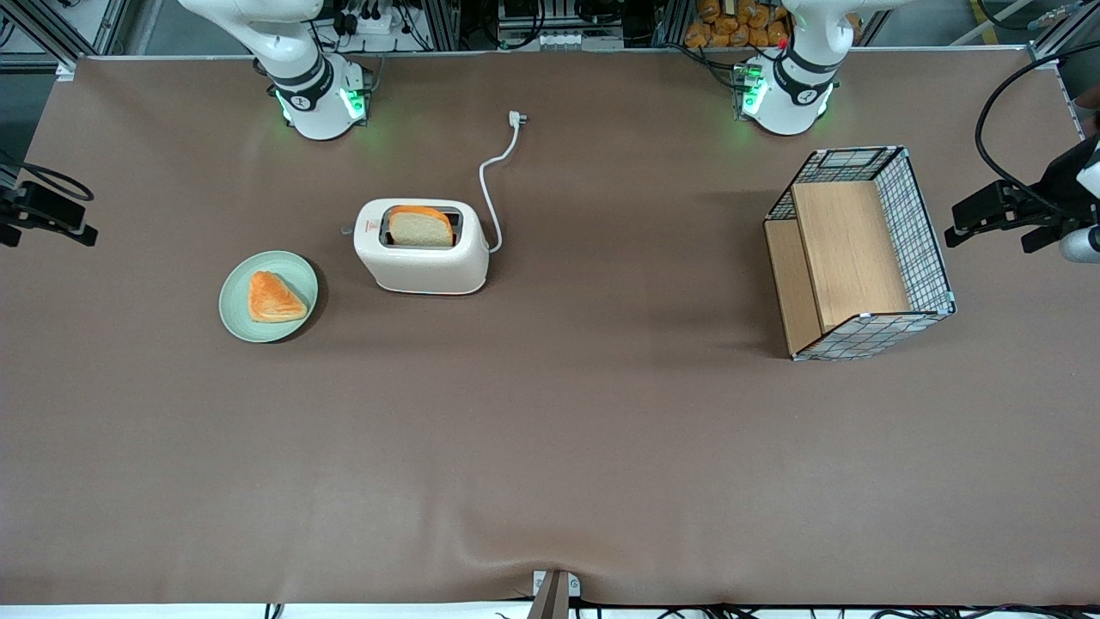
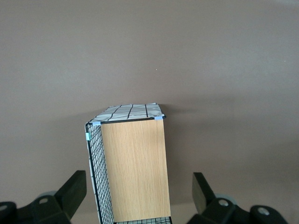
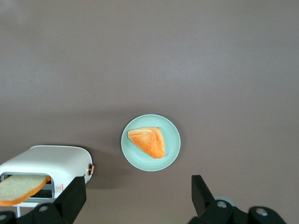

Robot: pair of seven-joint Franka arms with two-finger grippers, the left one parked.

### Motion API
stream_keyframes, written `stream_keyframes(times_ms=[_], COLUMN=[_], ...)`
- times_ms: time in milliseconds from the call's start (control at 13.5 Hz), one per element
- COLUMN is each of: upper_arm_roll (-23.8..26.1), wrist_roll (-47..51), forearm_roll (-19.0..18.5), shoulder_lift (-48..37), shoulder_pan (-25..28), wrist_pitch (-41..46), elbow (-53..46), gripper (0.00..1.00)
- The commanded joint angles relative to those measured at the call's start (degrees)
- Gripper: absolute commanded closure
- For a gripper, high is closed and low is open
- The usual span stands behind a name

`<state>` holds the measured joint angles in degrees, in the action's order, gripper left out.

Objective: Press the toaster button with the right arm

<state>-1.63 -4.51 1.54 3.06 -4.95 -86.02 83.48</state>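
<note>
The cream-white toaster (image 1: 421, 262) stands on the brown table with a bread slice (image 1: 421, 228) in its slot. It also shows in the right wrist view (image 3: 51, 163). The toaster button (image 1: 346, 229) is a small tab on the toaster's narrow red-marked end, which faces the plate; the right wrist view shows it too (image 3: 89, 169). My right gripper (image 1: 60, 219) hangs toward the working arm's end of the table, well apart from the toaster. In the right wrist view the gripper (image 3: 137, 198) is open and empty above bare table, its fingers (image 3: 74, 196) wide apart.
A green plate (image 1: 296, 271) with a triangular pastry (image 1: 273, 298) lies beside the toaster's button end. The white cord (image 1: 491, 185) runs from the toaster to its plug (image 1: 516, 118). A wire basket with wooden shelves (image 1: 859, 254) stands toward the parked arm's end.
</note>
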Motion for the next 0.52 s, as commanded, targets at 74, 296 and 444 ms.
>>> stream_keyframes(times_ms=[74, 296, 444], upper_arm_roll=[-2.24, -2.94, -2.94], wrist_roll=[1.08, 0.82, -0.4], forearm_roll=[0.22, 0.04, -0.66], shoulder_lift=[-5.15, -9.83, -9.31], shoulder_pan=[1.43, 1.43, 1.43], wrist_pitch=[1.65, 1.03, 0.86], elbow=[0.88, 5.72, 4.68], gripper=[0.0, 0.0, 0.0])
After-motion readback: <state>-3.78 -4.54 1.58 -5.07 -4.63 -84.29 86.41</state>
